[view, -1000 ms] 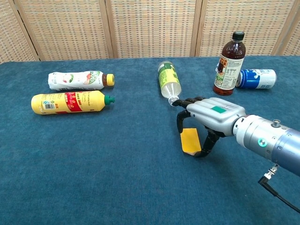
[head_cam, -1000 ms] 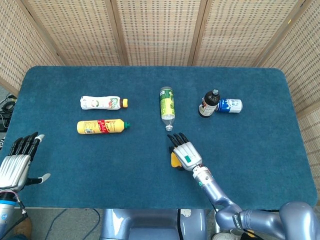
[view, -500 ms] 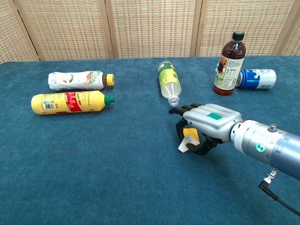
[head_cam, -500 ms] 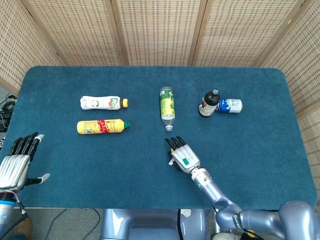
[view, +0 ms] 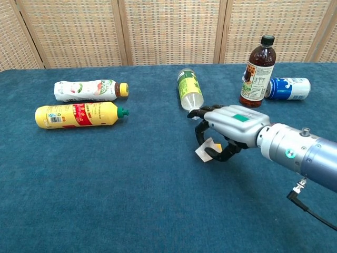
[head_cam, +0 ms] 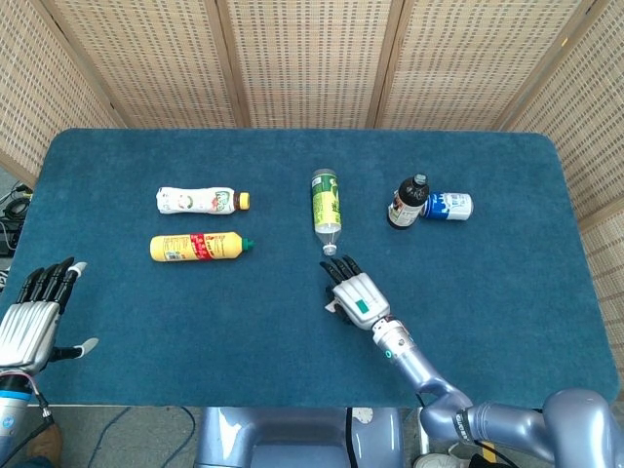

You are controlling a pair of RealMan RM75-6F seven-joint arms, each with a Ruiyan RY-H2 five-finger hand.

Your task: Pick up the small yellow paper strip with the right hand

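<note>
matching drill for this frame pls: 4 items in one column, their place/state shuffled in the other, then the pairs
1. brown bottle
2. paper strip
3. yellow bottle
4. blue can

A. lying on the left part of the table, green cap
B. standing upright
C. held in the right hand
D. lying on its side behind the upright bottle

Pairs: 1-B, 2-C, 3-A, 4-D

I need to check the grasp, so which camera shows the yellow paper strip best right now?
The chest view. There the paper strip shows under the curled fingers of the right hand, pale side outward, with only a little yellow visible. In the head view the hand covers it almost entirely.
</note>
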